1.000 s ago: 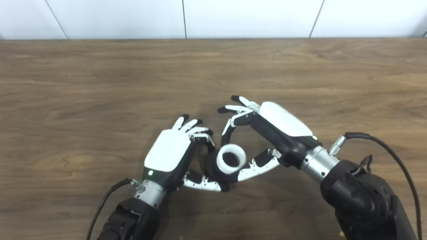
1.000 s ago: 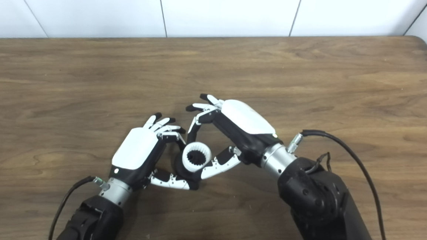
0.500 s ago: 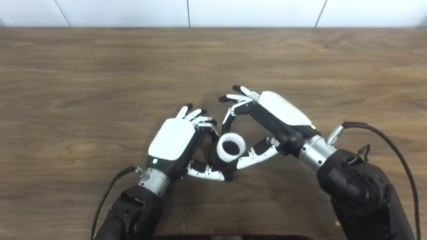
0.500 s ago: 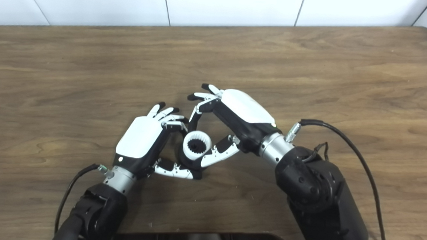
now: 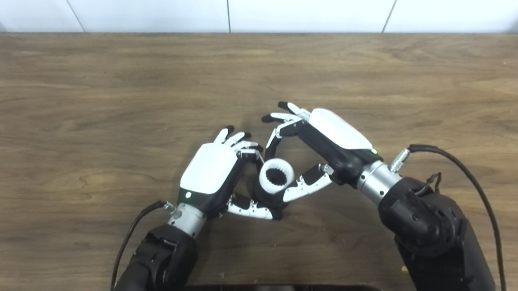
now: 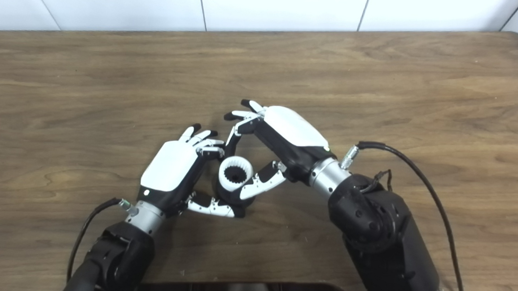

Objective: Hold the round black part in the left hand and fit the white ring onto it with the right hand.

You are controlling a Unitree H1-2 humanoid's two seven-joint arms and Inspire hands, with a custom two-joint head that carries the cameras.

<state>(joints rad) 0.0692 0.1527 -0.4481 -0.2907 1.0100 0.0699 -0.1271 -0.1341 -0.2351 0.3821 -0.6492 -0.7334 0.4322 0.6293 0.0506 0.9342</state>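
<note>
The white toothed ring (image 5: 276, 177) sits on top of the round black part (image 5: 268, 199), just above the table between my two hands. My left hand (image 5: 214, 174) is shut on the black part, with its fingers behind it and its thumb under the front. My right hand (image 5: 317, 142) pinches the ring between a finger on the far side and the thumb on the near right side. Most of the black part is hidden by the ring and the fingers. The same pair shows in the right eye view, ring (image 6: 235, 174).
A brown wooden table (image 5: 109, 100) fills the view, with a white panelled wall behind its far edge. A black cable (image 5: 464, 171) loops from my right wrist, and another cable (image 5: 129, 236) leaves my left wrist. A dark edge lies at the table's near side.
The camera tilted, shifting the whole picture. My right hand has moved a little left, pressing the ring closer to the left hand. The left hand has held still.
</note>
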